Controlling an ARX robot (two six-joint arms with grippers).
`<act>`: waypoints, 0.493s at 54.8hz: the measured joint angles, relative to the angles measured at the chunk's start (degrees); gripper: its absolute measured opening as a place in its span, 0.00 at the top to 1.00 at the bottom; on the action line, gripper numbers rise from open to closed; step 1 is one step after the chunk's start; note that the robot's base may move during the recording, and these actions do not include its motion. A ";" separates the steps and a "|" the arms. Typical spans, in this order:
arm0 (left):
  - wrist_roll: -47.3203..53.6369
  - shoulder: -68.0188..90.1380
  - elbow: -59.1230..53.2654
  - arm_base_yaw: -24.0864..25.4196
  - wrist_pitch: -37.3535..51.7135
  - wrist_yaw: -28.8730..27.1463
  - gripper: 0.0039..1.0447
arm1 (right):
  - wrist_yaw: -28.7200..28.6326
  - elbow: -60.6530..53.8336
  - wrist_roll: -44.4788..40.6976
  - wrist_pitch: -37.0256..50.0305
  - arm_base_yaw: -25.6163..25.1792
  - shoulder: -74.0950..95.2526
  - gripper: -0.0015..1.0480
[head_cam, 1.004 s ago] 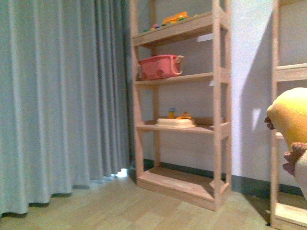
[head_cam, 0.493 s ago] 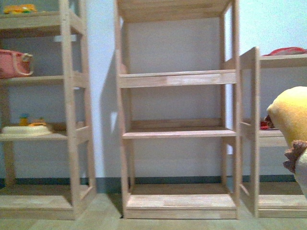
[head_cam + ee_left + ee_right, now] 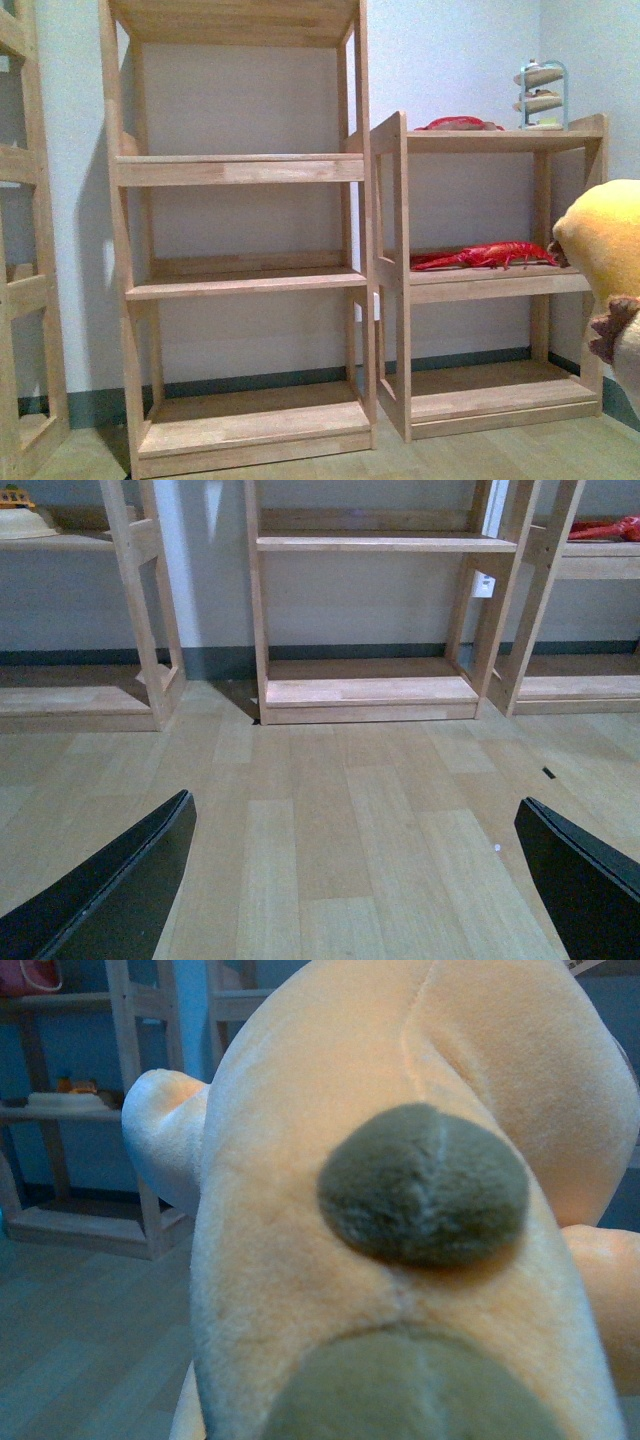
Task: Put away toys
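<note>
Evidently the plush animal [image 3: 610, 235] noses leftward, long axis unclear; left end effector [image 3: 352, 802] wide, right end effector unseen.

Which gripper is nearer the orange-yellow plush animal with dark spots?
Right. The orange-yellow plush animal fills the right wrist view, close against that arm, whose jaws are hidden. The left gripper, jaws open, hangs over wooden floor with no plush in its view.

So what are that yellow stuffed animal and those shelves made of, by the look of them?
The plush animal looks like soft short-pile fabric, orange-yellow and matte: a fuzzy nap and stitched seams show in the right wrist view. Stuffing inside is a guess. The shelves look like pale wood, bare or lightly sealed: grain lines and board joints show, with little shine.
</note>
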 joint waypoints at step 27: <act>0.02 0.00 0.00 -0.02 0.00 0.22 0.05 | 0.85 0.00 0.00 0.00 -0.04 0.00 0.83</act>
